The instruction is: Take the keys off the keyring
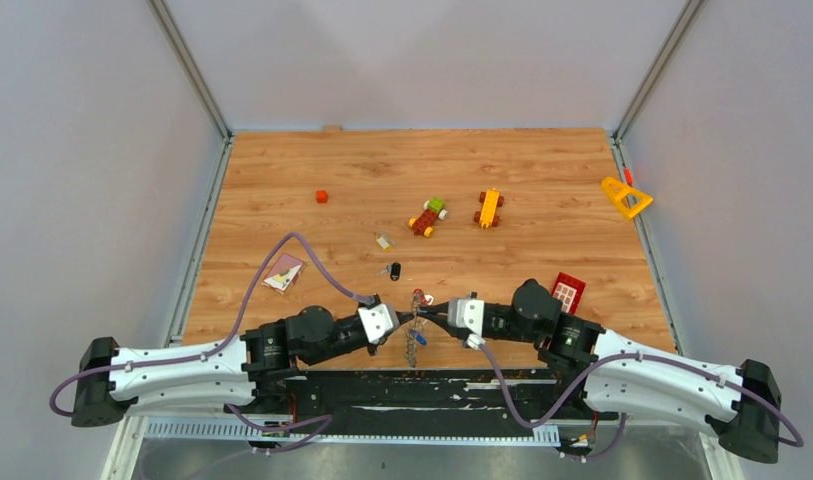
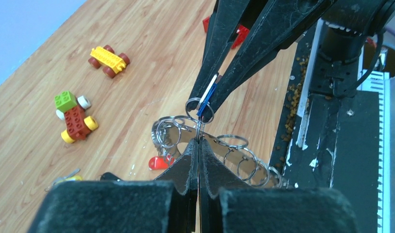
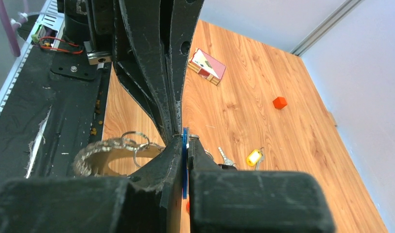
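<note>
- Pale grey walls (image 1: 82,150) are seen around a wood-grain tabletop (image 1: 542,170), and both arms are brought together at its near edge.
- From above, the keyring (image 3: 83,162) is reduced to a small tangle between the two arms, and little of it can be made out there.
- In the wrist views, much of the keyring is covered by the dark fingers in the foreground, so its full circle is never seen.
- Whether the keyring's own rim or one of its small wire loops is pinched cannot be told.
- A flat silver-grey band with a wide round hole and a toothed outer rim is shown, with several thin wire loops strung along it.
- The keyring is held up above the tabletop's near edge.
- The left fingers (image 2: 185,165) are pressed fully together on thin metal at the keyring's upper edge.
- The right fingers (image 3: 161,165) are closed on the flat head of a blue key (image 2: 207,97), which hangs in a small loop just above the keyring.
- The two pairs of fingertips are set tip to tip, almost touching.
- A red key head (image 2: 159,162) is seen just beyond the keyring.
- A black key (image 1: 394,270) and a yellow-tagged key (image 3: 254,157) lie loose on the tabletop beyond the keyring.
</note>
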You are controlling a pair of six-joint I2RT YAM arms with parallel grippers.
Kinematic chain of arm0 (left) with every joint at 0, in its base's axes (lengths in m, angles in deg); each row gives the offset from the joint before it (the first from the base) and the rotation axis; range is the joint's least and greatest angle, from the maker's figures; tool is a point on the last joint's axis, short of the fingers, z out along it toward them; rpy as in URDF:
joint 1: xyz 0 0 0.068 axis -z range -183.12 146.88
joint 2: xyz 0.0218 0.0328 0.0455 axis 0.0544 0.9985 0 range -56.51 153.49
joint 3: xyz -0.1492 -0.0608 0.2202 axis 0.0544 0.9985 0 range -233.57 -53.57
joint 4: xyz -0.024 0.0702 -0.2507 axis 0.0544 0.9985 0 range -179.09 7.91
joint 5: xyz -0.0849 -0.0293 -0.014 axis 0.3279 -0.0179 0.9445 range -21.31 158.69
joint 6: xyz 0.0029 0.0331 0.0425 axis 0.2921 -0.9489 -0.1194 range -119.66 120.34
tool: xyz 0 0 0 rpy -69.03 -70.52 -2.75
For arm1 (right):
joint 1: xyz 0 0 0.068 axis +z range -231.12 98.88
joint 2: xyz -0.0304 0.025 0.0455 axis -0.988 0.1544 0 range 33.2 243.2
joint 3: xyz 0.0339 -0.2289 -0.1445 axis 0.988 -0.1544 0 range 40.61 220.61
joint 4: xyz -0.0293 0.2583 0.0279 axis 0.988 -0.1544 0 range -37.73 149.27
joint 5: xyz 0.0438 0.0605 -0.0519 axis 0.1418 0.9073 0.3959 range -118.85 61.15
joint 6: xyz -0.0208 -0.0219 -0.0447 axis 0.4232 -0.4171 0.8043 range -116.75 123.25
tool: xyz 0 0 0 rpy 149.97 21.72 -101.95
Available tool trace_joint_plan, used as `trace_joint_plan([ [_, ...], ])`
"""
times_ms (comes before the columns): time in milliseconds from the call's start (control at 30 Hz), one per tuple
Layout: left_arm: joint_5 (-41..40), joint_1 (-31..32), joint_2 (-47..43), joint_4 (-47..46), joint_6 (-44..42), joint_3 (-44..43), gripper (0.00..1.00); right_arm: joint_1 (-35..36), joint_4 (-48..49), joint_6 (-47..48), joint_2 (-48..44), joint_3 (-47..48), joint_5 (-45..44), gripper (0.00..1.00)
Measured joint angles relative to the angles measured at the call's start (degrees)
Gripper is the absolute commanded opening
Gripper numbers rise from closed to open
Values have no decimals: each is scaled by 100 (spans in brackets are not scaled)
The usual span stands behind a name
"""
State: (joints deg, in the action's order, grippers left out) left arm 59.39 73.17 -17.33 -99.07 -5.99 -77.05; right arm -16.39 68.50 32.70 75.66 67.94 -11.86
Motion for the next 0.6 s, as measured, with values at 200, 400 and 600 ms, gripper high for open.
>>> trace_joint_plan([
  [200, -61, -28, 164, 345, -131, -144, 0, -4, -304, 48, 321, 247, -48, 0],
  [400, -190, -35, 306, 726, -302, -348, 0, -31, -638, 114, 621, 542, 4, 0],
  [600, -334, -59, 431, 988, -415, -459, 0, -37, -931, 157, 925, 706, 286, 0],
])
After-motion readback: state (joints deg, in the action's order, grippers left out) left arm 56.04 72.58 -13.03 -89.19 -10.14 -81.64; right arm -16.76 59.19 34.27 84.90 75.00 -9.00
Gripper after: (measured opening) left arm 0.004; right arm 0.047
